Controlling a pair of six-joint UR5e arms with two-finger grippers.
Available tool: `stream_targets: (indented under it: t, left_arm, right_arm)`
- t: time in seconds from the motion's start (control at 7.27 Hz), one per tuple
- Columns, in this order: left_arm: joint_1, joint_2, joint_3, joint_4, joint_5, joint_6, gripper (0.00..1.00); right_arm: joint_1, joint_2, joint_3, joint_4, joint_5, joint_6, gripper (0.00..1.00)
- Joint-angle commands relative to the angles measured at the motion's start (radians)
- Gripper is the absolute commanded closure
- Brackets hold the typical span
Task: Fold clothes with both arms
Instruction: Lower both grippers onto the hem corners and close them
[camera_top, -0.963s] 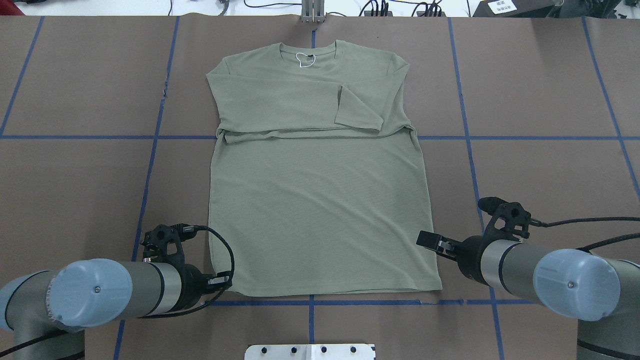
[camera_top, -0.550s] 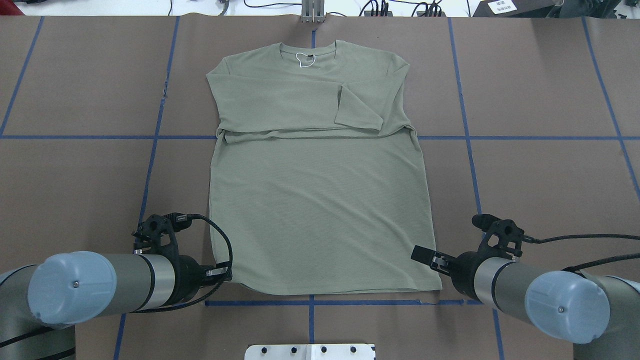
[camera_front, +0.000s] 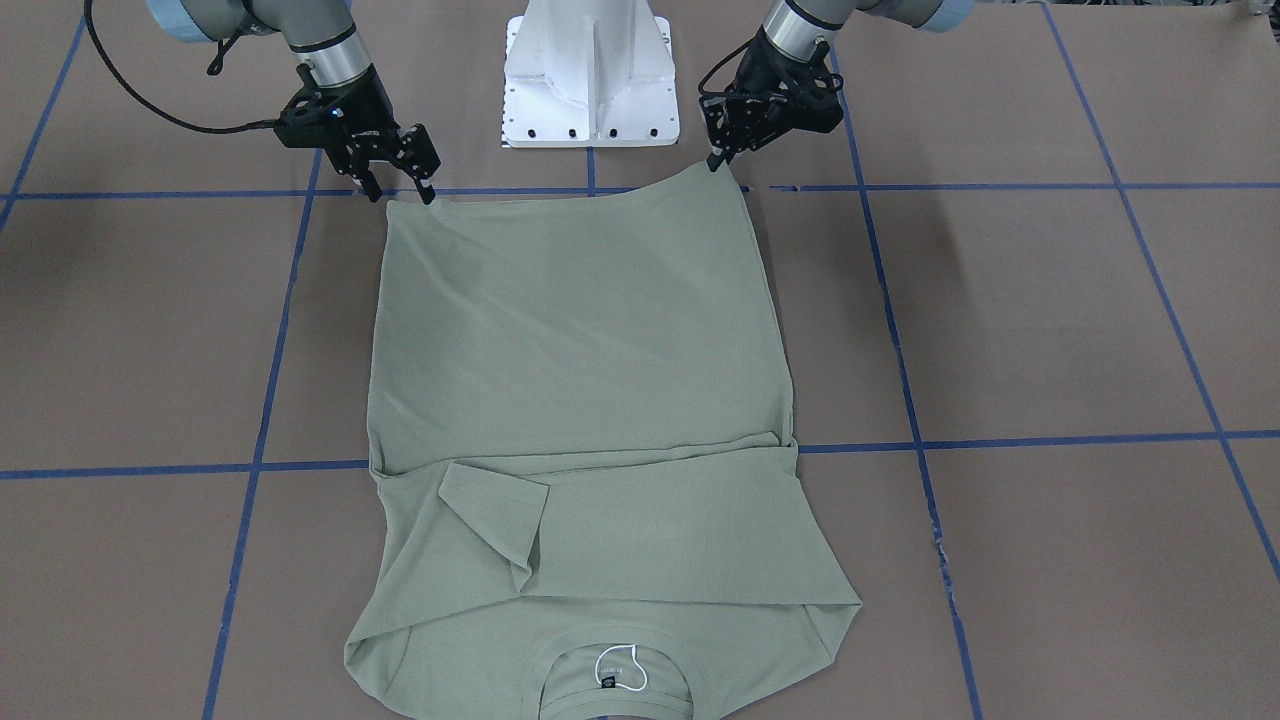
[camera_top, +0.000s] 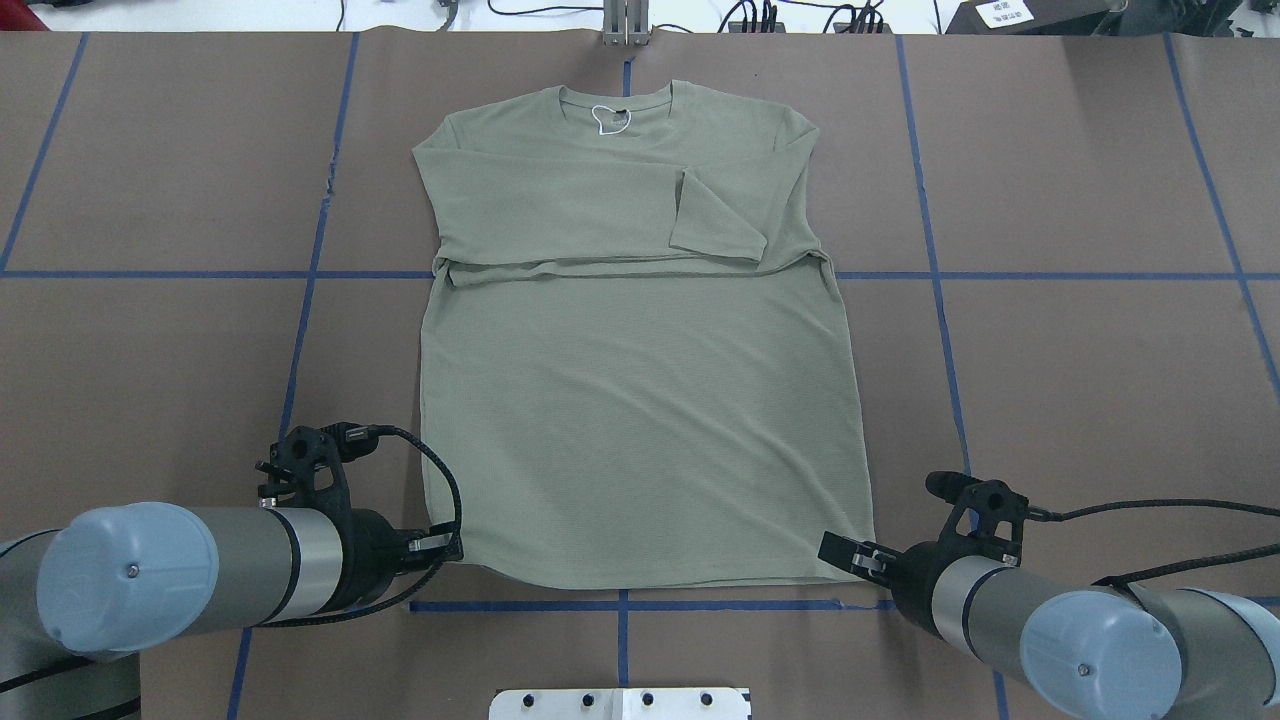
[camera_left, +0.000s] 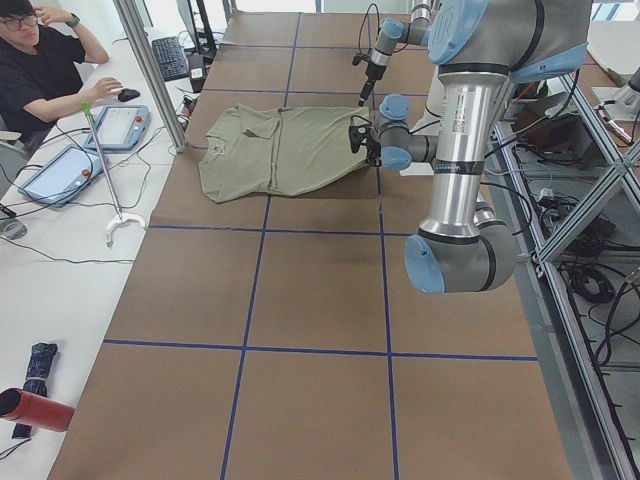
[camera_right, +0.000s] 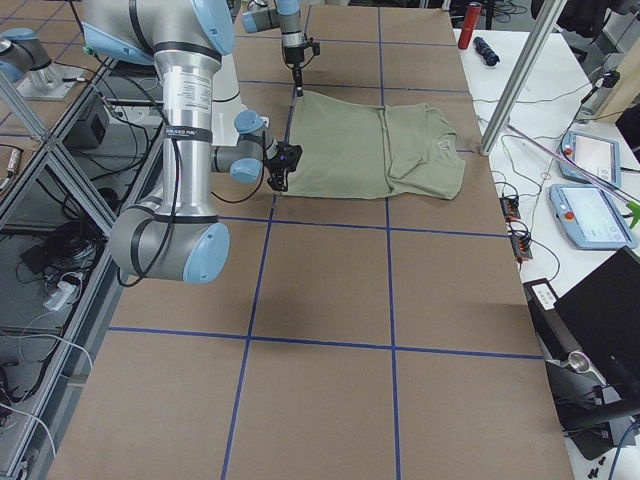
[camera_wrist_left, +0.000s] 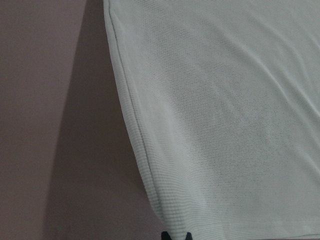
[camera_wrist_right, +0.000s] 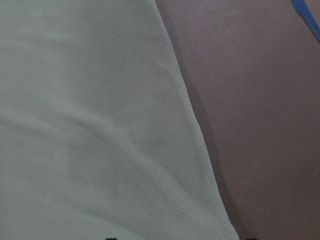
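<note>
At the hem nearest the robot, the shirt (camera_front: 580, 330) lies flat on the desk (camera_front: 1050, 330) with its sleeves folded across, the left gripper (camera_front: 713, 160) apparently pinching one corner and the right gripper (camera_front: 402, 192) hovering open beside the other, likely to lift both corners together.

The brown surface (camera_top: 1100, 150) is marked into large squares by blue tape lines (camera_top: 150, 273). A sage-green shirt (camera_top: 640, 430) lies flat in its middle, neck at the far edge, both sleeves folded across the chest, hem just short of the nearest crosswise line. A white pedestal (camera_front: 590, 70) stands at the near edge.
</note>
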Motion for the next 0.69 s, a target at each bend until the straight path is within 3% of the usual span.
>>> stream_targets:
  t: [0.0,0.41,0.55]
  left_arm:
    - [0.0,0.0,-0.002,0.0,0.0,0.0,1.0]
    - [0.0,0.003,-0.015,0.0,0.0,0.0,1.0]
    - [0.0,0.003,-0.018,0.001,0.0,0.0,1.0]
  right_arm:
    - [-0.02,-0.002,-0.017,-0.001,-0.016,-0.002,0.15]
    - [-0.03,0.001,-0.042,0.0,-0.028,-0.002,0.19]
    - [-0.031,0.002,-0.043,0.0,-0.028,-0.002,0.31]
